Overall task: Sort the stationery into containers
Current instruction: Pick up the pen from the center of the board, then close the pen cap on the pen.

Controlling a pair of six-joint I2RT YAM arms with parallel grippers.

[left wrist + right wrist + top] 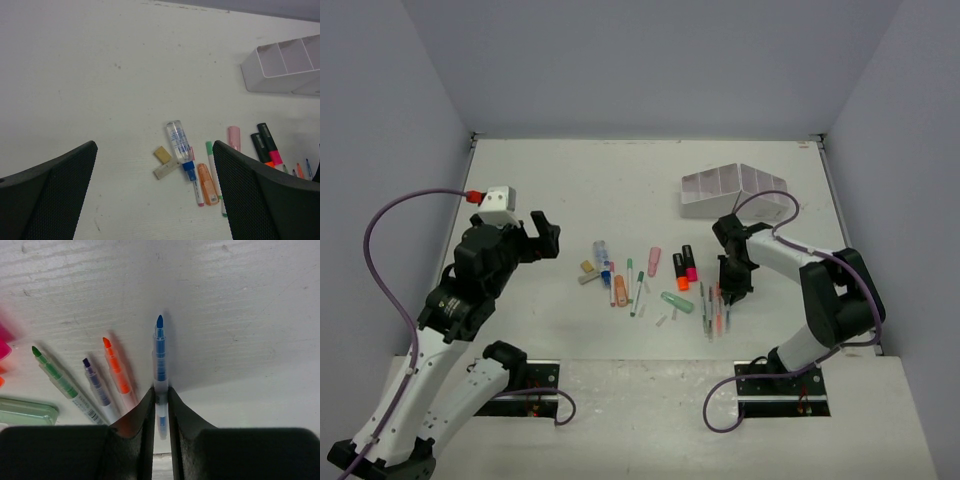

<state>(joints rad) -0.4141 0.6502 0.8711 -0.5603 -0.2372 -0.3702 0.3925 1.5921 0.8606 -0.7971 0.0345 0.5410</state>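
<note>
The stationery (640, 280) lies scattered mid-table: thin pens, black highlighters (684, 266), a pink highlighter (654, 261), a green highlighter (676, 302), small tan and grey blocks (588, 272). My right gripper (730, 290) is down at the pile's right edge; in the right wrist view it (160, 397) is shut on a blue pen (159, 355), beside orange (116, 367), purple (95, 380) and green (55, 375) pens. My left gripper (542, 235) hovers open and empty left of the pile (154, 150). The white organizer (735, 190) stands at the back right.
In the left wrist view a clear bottle with a blue cap (179, 142), a tan block (162, 154), a grey block (167, 170) and an orange highlighter (207, 184) lie between the open fingers. The organizer (280, 70) shows at top right. Walls enclose the table.
</note>
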